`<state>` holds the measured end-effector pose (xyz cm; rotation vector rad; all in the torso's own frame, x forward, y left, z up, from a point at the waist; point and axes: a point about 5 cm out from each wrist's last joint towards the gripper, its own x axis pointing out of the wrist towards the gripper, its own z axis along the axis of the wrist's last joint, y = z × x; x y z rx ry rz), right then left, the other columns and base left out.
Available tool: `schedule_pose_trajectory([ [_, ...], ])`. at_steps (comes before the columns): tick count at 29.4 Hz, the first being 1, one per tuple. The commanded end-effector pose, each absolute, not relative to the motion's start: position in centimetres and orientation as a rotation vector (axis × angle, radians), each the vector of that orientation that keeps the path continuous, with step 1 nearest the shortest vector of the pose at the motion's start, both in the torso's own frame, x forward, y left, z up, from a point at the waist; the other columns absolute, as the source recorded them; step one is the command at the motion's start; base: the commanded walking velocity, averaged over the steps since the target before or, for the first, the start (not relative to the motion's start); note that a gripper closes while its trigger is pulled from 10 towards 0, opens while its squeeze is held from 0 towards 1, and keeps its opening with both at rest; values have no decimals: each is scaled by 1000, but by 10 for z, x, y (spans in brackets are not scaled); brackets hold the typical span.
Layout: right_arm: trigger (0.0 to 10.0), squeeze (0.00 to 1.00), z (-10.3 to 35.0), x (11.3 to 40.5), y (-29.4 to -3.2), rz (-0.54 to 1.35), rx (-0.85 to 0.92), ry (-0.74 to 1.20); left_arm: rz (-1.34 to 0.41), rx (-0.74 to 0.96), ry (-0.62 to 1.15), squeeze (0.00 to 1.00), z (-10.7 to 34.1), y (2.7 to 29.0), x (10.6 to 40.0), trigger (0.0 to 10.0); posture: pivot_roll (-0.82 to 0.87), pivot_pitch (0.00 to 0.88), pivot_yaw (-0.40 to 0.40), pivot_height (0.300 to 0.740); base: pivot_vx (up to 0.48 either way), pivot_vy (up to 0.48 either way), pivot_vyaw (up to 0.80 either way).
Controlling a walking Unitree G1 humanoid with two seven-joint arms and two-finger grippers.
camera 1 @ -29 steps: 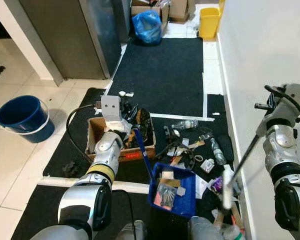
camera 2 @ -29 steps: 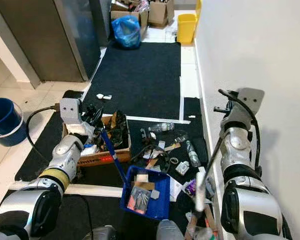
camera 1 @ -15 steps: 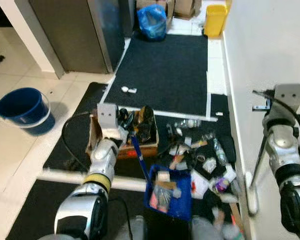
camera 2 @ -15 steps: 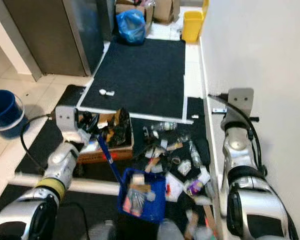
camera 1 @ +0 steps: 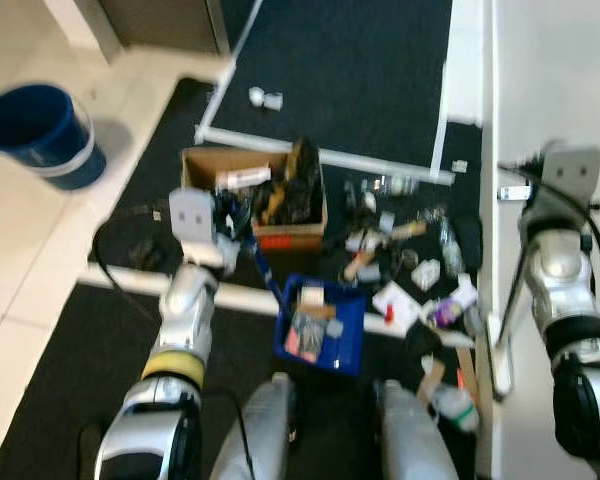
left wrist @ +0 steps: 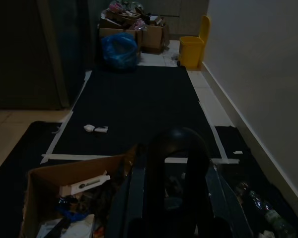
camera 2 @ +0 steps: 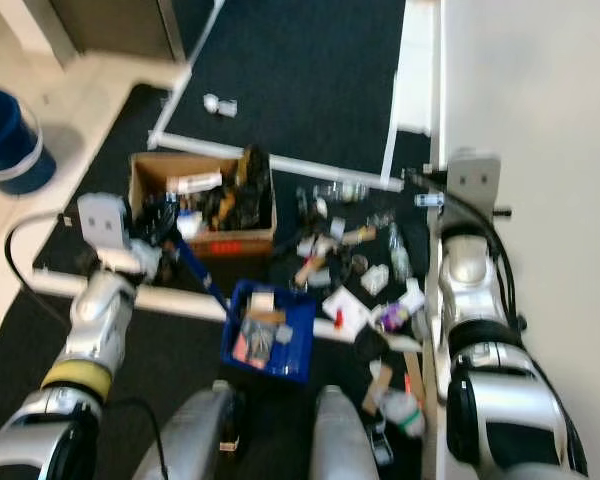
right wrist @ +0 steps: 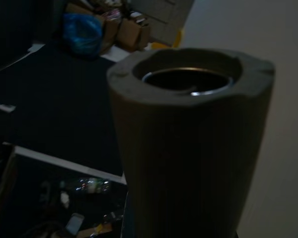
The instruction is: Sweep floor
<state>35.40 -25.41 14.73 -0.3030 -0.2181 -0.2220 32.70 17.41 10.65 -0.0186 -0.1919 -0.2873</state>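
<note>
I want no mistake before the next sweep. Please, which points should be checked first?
1. Left hand holds the dustpan: ok.
2. Right hand holds the broom: ok.
3. Dustpan flat on the mat: cannot tell.
4. Litter cleared off the mat: not ok, much lies beside the cardboard box.
5. Broom's lower end close to the litter: cannot tell.
</note>
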Motion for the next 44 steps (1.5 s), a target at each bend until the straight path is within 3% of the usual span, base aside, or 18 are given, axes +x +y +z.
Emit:
schedule_pose_trajectory([
  [1,10000,0,143,349,-254,-211,-308,-233,-294,-9,-185,0,106,171,322,10000,146,391,12,740,0,0,0],
  [10,10000,0,124,343,-223,-121,-146,-257,-306,7,-187,0,105,168,313,10000,174,420,30,740,0,0,0],
  [19,10000,0,116,339,-186,88,148,-270,-316,14,-170,0,108,165,311,10000,169,401,38,740,0,0,0],
  [25,10000,0,129,334,-200,163,262,-324,-323,7,-168,0,109,160,314,10000,138,370,28,740,0,0,0],
  [44,10000,0,150,312,-225,393,221,-292,-337,0,-166,0,110,151,320,10000,105,328,19,740,0,0,0],
])
